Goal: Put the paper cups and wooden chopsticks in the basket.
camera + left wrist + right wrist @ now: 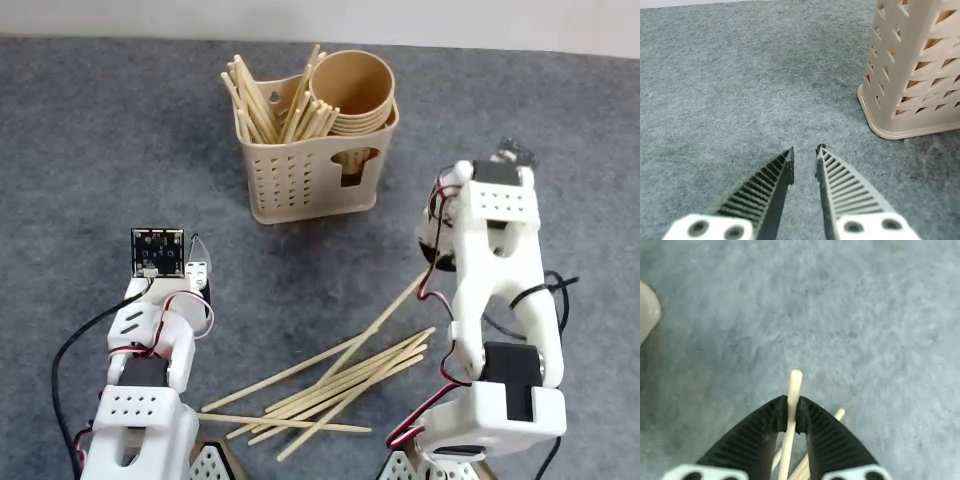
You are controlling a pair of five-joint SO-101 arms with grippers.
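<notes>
right fingers (pixel 765 435) clamp one chopstick (pixel 795 382), its tip just past them. left fingers (pixel 771 182) slightly apart near the basket (pixel 310 182), which holds stacked paper cups (pixel 352 85) and chopsticks (pixel 262 100); loose chopsticks (pixel 340 385) lie on the desk (pixel 100 130).

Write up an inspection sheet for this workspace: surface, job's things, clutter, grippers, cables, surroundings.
Surface: grey felt-like mat, flat.
Job's things: beige basket stands upright, holding stacked paper cups and a bundle of chopsticks; loose chopsticks lie scattered on the mat between the arms.
Clutter: nothing seen.
Grippers: left gripper slightly open and empty, above bare mat beside the basket; right gripper shut on one chopstick.
Cables: black and red wires run along both arms.
Surroundings: pale strip beyond the mat's far edge.
</notes>
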